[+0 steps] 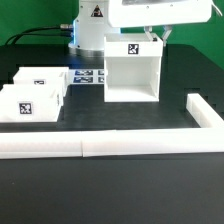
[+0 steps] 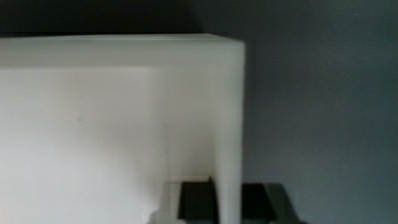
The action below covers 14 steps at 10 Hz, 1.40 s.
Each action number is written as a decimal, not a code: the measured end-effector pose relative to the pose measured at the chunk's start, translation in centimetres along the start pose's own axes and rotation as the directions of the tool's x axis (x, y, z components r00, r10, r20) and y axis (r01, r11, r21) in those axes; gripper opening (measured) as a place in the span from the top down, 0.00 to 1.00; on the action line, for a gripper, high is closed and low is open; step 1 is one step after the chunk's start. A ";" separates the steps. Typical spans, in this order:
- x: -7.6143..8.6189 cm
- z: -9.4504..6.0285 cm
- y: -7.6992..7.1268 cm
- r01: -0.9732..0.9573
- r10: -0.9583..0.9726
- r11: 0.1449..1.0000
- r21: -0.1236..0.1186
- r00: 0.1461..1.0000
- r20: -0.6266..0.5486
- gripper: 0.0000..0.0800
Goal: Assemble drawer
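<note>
The drawer's box shell (image 1: 130,80) stands upright mid-table, its open side facing the camera in the exterior view, with a marker on its top front edge. My gripper (image 1: 156,38) is at the shell's top corner on the exterior view's right. In the wrist view the two black fingers (image 2: 192,200) press on either side of the shell's thin side wall (image 2: 228,120), so my gripper (image 2: 228,192) is shut on it. Two small white trays (image 1: 42,80) (image 1: 28,105) with markers lie at the exterior view's left, apart from the shell.
The marker board (image 1: 88,75) lies flat between the trays and the shell. A long low white border wall (image 1: 100,147) runs along the front and turns back at the exterior view's right (image 1: 203,115). The arm's base (image 1: 88,25) stands behind.
</note>
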State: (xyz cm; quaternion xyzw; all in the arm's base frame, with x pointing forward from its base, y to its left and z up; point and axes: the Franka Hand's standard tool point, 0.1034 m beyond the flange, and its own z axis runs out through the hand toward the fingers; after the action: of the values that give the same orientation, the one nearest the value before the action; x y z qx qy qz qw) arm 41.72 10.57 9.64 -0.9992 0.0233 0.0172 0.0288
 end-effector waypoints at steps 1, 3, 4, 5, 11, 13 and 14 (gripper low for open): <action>0.0 0.0 0.0 0.000 0.000 1.000 0.000 1.000 0.000 0.95; 2.1 -0.2 0.2 0.014 -0.014 1.000 0.006 1.000 -0.001 0.95; 3.9 -0.3 0.3 0.015 -0.015 1.000 0.012 1.000 -0.008 0.95; 6.2 -0.4 0.5 0.011 -0.011 1.000 0.018 1.000 -0.009 0.95; 15.4 -0.8 0.8 0.014 -0.011 0.999 0.040 0.996 -0.087 0.95; 15.4 -0.9 0.9 0.010 -0.006 0.999 0.040 0.996 -0.088 0.95; 15.4 -0.9 0.9 0.010 -0.006 0.999 0.040 0.996 -0.088 0.95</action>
State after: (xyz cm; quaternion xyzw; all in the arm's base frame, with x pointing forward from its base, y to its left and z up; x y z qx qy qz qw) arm 57.06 8.95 9.93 -0.9983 0.0208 -0.0274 0.0480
